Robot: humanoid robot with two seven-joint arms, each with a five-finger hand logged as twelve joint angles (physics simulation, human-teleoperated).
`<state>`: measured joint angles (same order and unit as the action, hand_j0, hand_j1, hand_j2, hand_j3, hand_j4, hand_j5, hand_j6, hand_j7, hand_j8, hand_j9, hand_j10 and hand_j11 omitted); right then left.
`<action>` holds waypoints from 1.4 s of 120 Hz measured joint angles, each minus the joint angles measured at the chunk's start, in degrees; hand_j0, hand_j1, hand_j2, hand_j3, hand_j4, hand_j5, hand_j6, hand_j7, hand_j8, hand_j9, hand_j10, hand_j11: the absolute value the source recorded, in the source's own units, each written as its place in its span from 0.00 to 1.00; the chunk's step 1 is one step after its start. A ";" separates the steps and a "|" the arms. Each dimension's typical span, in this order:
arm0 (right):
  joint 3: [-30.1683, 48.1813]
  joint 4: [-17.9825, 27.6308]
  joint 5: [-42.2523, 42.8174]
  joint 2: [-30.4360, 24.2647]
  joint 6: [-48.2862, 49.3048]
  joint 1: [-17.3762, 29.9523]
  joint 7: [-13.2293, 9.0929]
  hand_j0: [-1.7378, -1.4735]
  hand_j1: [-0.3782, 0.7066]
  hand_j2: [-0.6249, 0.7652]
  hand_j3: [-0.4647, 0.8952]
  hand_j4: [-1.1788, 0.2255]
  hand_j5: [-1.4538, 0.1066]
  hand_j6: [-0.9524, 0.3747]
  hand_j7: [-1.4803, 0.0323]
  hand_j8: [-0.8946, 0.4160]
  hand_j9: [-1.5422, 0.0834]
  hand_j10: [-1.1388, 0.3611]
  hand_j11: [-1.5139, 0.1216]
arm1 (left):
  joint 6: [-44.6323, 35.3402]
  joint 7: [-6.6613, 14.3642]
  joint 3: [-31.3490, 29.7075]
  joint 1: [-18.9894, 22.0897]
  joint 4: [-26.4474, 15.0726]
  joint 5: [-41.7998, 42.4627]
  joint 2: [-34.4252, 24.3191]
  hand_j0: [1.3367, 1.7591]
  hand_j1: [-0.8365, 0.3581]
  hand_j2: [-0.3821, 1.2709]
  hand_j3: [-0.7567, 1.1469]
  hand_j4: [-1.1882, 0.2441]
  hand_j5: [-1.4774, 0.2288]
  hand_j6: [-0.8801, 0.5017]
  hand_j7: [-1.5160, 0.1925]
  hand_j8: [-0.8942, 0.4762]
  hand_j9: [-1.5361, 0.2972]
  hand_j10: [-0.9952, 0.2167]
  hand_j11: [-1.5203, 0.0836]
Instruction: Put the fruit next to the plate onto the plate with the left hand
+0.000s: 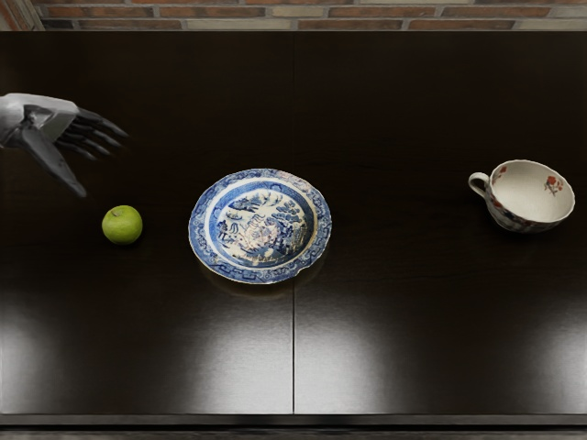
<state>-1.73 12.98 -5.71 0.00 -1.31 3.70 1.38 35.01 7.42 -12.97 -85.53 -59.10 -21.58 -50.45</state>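
A small green apple (122, 224) lies on the dark table, just left of a blue-and-white patterned plate (213, 240) with nothing on it. My left hand (81, 142) hovers at the left edge, above and behind the apple, a clear gap away from it. Its dark fingers (99, 131) are spread and relaxed, the thumb pointing down toward the apple, and it holds nothing. The right arm does not show.
A white teacup (525, 194) with red flower marks stands at the far right. A brick wall (303, 13) runs behind the table's back edge. The table's front edge (293, 419) lies near the bottom of the picture.
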 joint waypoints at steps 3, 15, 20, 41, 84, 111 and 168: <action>-0.01 -0.13 0.00 0.00 0.00 -0.02 0.04 0.30 0.06 0.45 0.34 0.82 0.91 0.69 0.95 0.66 0.92 0.74 0.90 | 0.00 0.00 0.02 0.07 0.35 -0.17 0.00 0.76 0.74 0.26 0.40 0.66 0.68 0.46 0.70 0.47 0.66 0.62 0.75; -0.13 -0.49 0.04 0.00 0.01 -0.06 0.09 0.30 0.06 0.45 0.34 0.82 0.91 0.69 0.95 0.66 0.92 0.74 0.90 | 0.00 -0.02 0.11 0.28 1.42 -0.52 -0.60 0.76 0.74 0.26 0.40 0.65 0.67 0.45 0.70 0.47 0.66 0.61 0.74; -0.18 -0.58 0.08 0.00 0.01 -0.03 0.07 0.30 0.06 0.45 0.34 0.82 0.91 0.69 0.95 0.66 0.92 0.74 0.90 | -0.09 -0.02 0.16 0.54 1.94 -0.58 -0.74 0.76 0.74 0.26 0.40 0.65 0.67 0.45 0.69 0.46 0.66 0.61 0.74; -0.27 -0.73 0.15 0.00 0.00 0.05 0.04 0.30 0.06 0.45 0.34 0.82 0.91 0.69 0.95 0.66 0.92 0.74 0.90 | -7.61 -0.03 0.05 3.90 2.29 -2.59 0.66 0.76 0.73 0.26 0.40 0.64 0.66 0.44 0.69 0.46 0.65 0.60 0.73; -0.28 -0.76 0.17 0.00 0.01 0.07 0.03 0.30 0.06 0.45 0.34 0.82 0.91 0.69 0.95 0.66 0.92 0.74 0.90 | -42.70 0.03 -7.46 3.79 -20.02 -10.01 3.15 0.76 0.72 0.27 0.40 0.64 0.66 0.44 0.68 0.45 0.65 0.60 0.73; -0.29 -0.76 0.17 0.00 0.01 0.07 0.03 0.30 0.06 0.45 0.34 0.82 0.91 0.69 0.95 0.66 0.92 0.74 0.90 | -49.82 0.61 -11.74 3.44 -23.42 -12.39 7.63 0.76 0.72 0.27 0.40 0.64 0.66 0.44 0.68 0.45 0.64 0.59 0.73; -0.29 -0.76 0.17 0.00 0.02 0.07 0.03 0.30 0.06 0.45 0.34 0.82 0.91 0.69 0.95 0.66 0.92 0.74 0.90 | -53.90 2.40 -14.11 5.23 -24.92 -15.60 10.46 0.76 0.71 0.27 0.40 0.63 0.65 0.43 0.67 0.44 0.64 0.59 0.72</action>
<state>-2.02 12.22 -5.54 0.00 -1.29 3.78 1.41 -18.89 9.82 -27.08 -80.30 -84.02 -37.18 -39.99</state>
